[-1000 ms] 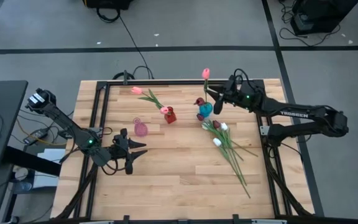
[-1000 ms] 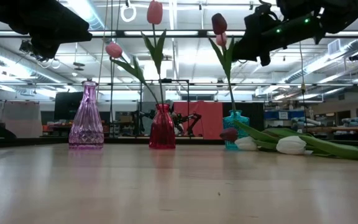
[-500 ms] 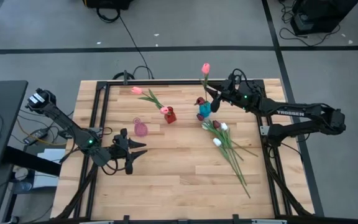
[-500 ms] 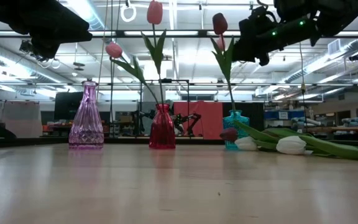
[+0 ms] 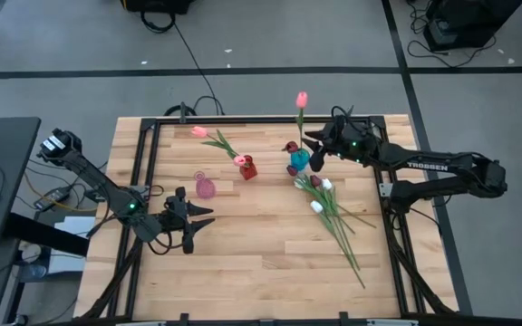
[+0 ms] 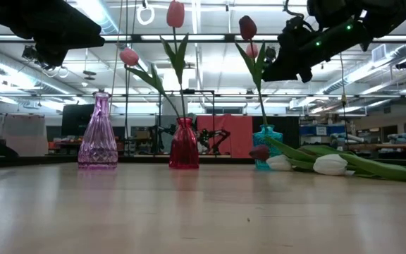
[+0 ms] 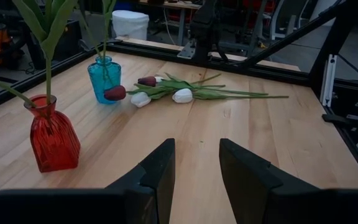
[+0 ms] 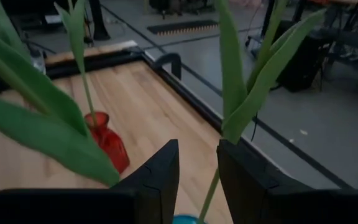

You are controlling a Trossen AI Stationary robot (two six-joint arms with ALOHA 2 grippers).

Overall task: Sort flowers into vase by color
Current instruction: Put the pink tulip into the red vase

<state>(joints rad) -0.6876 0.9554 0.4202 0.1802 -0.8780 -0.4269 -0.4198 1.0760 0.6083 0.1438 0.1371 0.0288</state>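
Observation:
My right gripper (image 5: 311, 150) hovers open just above the teal vase (image 5: 297, 162) at the far right. A pink tulip's stem (image 8: 211, 188) stands upright between its fingers, its head (image 5: 302, 98) high above. The vase also holds a maroon tulip (image 6: 248, 27). The red vase (image 5: 248, 168) holds two pink tulips (image 5: 199, 132). The pink glass vase (image 5: 206, 187) holds nothing. Several white and maroon tulips (image 5: 332, 210) lie on the table. My left gripper (image 5: 196, 223) waits open at the near left, holding nothing. My right gripper has one finger on each side of the pink tulip's stem (image 8: 210, 194), just above the teal vase's rim (image 8: 188, 219). The stem runs close along one finger's inner side (image 8: 224, 180). I cannot tell whether it touches.
A dark metal frame (image 5: 148, 163) runs along the table's left, far and right sides. The loose tulips' stems (image 5: 350, 254) stretch toward the near right corner. Bare wood (image 5: 252, 254) lies across the near middle of the table.
My right gripper has tipped its fingers a little further down over the teal vase. The pink tulip's head has swung slightly toward the table's far edge, while its stem stays between the fingers.

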